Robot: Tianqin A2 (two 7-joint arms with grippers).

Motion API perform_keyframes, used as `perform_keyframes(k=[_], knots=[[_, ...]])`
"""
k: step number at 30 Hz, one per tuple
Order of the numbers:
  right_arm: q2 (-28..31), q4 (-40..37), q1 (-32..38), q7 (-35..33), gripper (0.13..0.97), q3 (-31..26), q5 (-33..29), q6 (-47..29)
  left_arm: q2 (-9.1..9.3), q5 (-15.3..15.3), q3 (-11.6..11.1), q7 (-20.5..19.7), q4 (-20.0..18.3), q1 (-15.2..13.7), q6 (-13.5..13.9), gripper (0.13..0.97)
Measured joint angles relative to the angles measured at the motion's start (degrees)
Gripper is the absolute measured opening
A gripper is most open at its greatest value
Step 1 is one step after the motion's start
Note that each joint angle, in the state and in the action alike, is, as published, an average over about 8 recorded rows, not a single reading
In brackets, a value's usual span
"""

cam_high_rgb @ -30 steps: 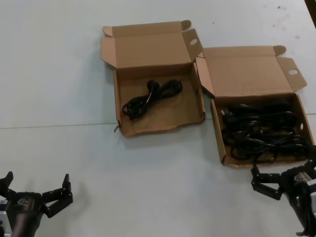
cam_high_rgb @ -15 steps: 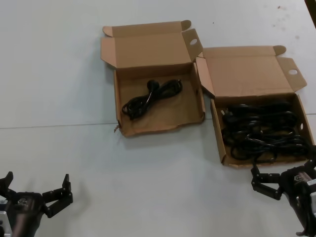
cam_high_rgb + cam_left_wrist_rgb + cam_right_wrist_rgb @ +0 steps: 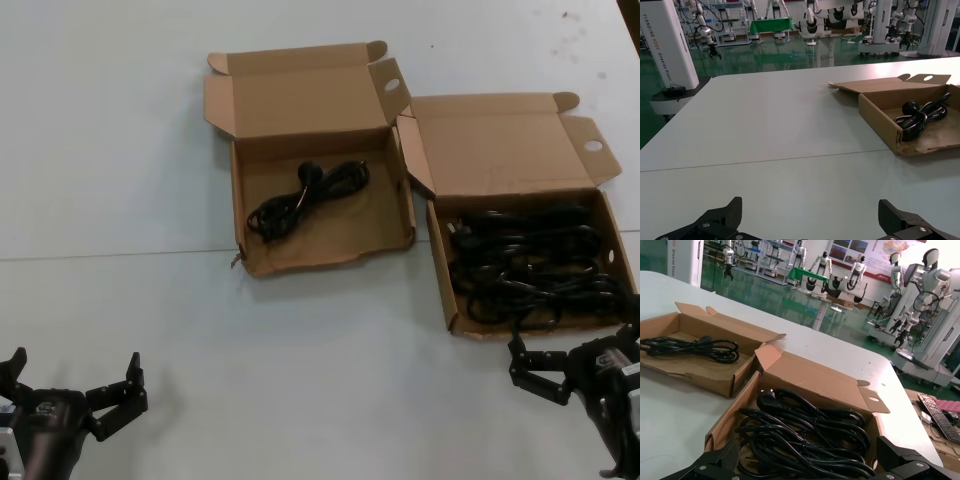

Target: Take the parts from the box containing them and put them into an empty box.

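Observation:
The wider box [image 3: 440, 270] at the right holds several black cord coils [image 3: 530, 270]. The squarer box [image 3: 320, 262] with the ragged front rim stands left of it and holds one cord coil [image 3: 305, 198]. My right gripper [image 3: 575, 352] is open, just in front of the wider box's front rim. In the right wrist view its open gripper [image 3: 807, 450] hovers over the cords [image 3: 805, 435], with the squarer box [image 3: 735, 385] beyond. My left gripper [image 3: 75, 378] is open and empty at the near left of the table. In the left wrist view its gripper [image 3: 810, 212] faces bare table, with the squarer box [image 3: 880, 117] far off.
Both box lids [image 3: 500, 145] stand open towards the back with side flaps out. The boxes touch at their inner corners. A seam [image 3: 120, 256] runs across the white table. A keyboard [image 3: 940, 415] lies beyond the table's right edge.

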Motion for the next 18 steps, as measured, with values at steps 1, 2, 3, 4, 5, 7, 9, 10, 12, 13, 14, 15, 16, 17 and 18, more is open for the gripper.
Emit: perform_keyframes(k=[1,2,3,4,5,7,9,10,12,13,14,15,16,17,18], knots=[[0.0,0.0,0.0,0.0,0.966,0.0,0.0,0.0,0.0,0.0,0.0,0.0,0.0,0.0,0.0,0.966],[0.0,0.0,0.0,0.0,0.966,0.0,0.0,0.0,0.0,0.0,0.0,0.0,0.0,0.0,0.0,0.966],[0.0,0.0,0.0,0.0,0.966,0.0,0.0,0.0,0.0,0.0,0.0,0.0,0.0,0.0,0.0,0.966],[0.0,0.0,0.0,0.0,0.966,0.0,0.0,0.0,0.0,0.0,0.0,0.0,0.0,0.0,0.0,0.966],[0.0,0.0,0.0,0.0,0.966,0.0,0.0,0.0,0.0,0.0,0.0,0.0,0.0,0.0,0.0,0.966],[0.0,0.0,0.0,0.0,0.966,0.0,0.0,0.0,0.0,0.0,0.0,0.0,0.0,0.0,0.0,0.966],[0.0,0.0,0.0,0.0,0.966,0.0,0.0,0.0,0.0,0.0,0.0,0.0,0.0,0.0,0.0,0.966],[0.0,0.0,0.0,0.0,0.966,0.0,0.0,0.0,0.0,0.0,0.0,0.0,0.0,0.0,0.0,0.966],[0.0,0.0,0.0,0.0,0.966,0.0,0.0,0.0,0.0,0.0,0.0,0.0,0.0,0.0,0.0,0.966],[0.0,0.0,0.0,0.0,0.966,0.0,0.0,0.0,0.0,0.0,0.0,0.0,0.0,0.0,0.0,0.966],[0.0,0.0,0.0,0.0,0.966,0.0,0.0,0.0,0.0,0.0,0.0,0.0,0.0,0.0,0.0,0.966],[0.0,0.0,0.0,0.0,0.966,0.0,0.0,0.0,0.0,0.0,0.0,0.0,0.0,0.0,0.0,0.966],[0.0,0.0,0.0,0.0,0.966,0.0,0.0,0.0,0.0,0.0,0.0,0.0,0.0,0.0,0.0,0.966],[0.0,0.0,0.0,0.0,0.966,0.0,0.0,0.0,0.0,0.0,0.0,0.0,0.0,0.0,0.0,0.966],[0.0,0.0,0.0,0.0,0.966,0.0,0.0,0.0,0.0,0.0,0.0,0.0,0.0,0.0,0.0,0.966]])
